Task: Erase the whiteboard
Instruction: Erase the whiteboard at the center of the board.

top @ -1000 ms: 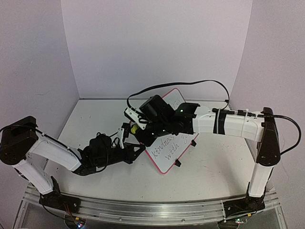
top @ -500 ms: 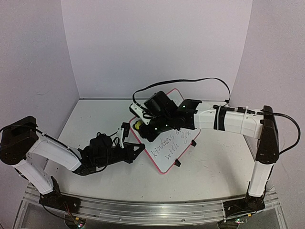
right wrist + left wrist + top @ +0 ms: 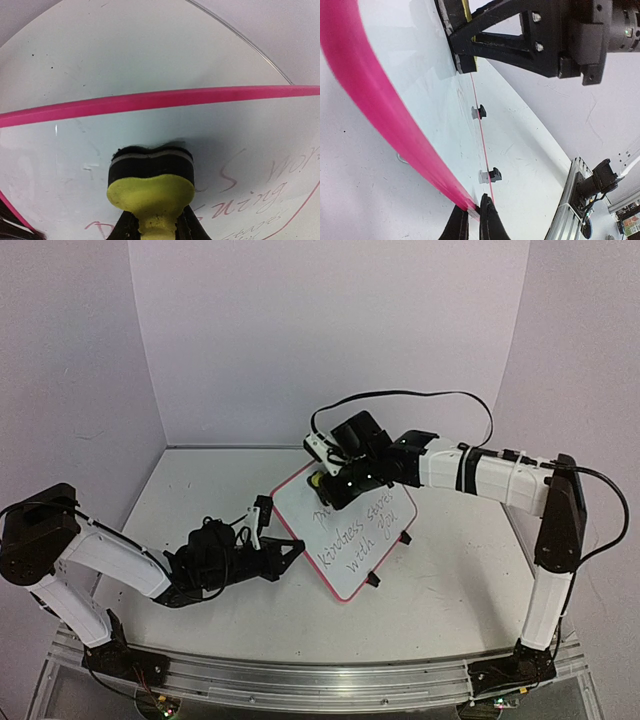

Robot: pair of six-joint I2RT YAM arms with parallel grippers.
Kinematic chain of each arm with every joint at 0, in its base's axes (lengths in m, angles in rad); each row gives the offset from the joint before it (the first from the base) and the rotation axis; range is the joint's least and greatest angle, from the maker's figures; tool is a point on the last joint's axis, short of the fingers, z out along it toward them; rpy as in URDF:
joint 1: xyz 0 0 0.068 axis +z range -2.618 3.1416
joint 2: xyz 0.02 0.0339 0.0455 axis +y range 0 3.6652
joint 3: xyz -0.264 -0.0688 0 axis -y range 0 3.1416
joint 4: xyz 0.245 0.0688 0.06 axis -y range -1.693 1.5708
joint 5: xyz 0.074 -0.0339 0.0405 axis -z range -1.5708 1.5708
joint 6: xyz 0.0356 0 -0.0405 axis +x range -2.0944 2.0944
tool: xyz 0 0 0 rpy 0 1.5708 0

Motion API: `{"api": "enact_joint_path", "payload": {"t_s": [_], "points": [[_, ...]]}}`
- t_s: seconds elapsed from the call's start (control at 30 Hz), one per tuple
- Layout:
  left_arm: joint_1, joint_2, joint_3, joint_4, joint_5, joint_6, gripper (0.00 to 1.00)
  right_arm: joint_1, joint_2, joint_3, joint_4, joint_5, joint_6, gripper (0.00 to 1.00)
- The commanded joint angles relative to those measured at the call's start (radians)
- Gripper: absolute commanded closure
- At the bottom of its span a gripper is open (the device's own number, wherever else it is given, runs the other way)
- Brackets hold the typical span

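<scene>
1. Two arms work on the whiteboard (image 3: 342, 565), which lies near the middle of the table (image 3: 200, 480), turned so that its corners point toward the walls and the robot.
2. The board's pink frame (image 3: 385, 115) runs round a white face. Two small black feet (image 3: 405, 538) stick out along its right-hand edge.
3. Dark handwritten lines cover the middle and near part of the face. Only some words read clearly from above, "kindness" and "with" among them.
4. The right gripper (image 3: 322, 483) reaches over the far corner of the board, its fingers pinching the yellow stem of an eraser (image 3: 150, 175).
5. In the right wrist view the eraser's black pad sits flat against the white face, just inside the frame. The strip between pad and frame shows only faint streaks, and handwriting shows to the right of the pad and nearer the camera.
6. The left gripper (image 3: 295, 552) lies low over the table at the board's near-left edge.
7. In the left wrist view its fingers (image 3: 490, 222) are pressed together on the board's edge, with the end of the pink frame running down between them.
8. A black cable (image 3: 400, 395) arcs above the right arm from its wrist toward its elbow.
</scene>
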Motion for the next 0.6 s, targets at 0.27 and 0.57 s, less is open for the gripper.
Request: {"api": "enact_joint_path", "payload": {"t_s": [0.27,0.57], "points": [[-0.102,-0.086,0.020,-0.009,0.188,0.147,1.00,-0.102,0.069,-0.011,0.046,0.026,-0.040,1.00],[-0.116,-0.139,-0.014,-0.043,0.045,0.122,0.87,-0.111,-0.038,-0.109,0.133,-0.067,-0.008,1.00]]}}
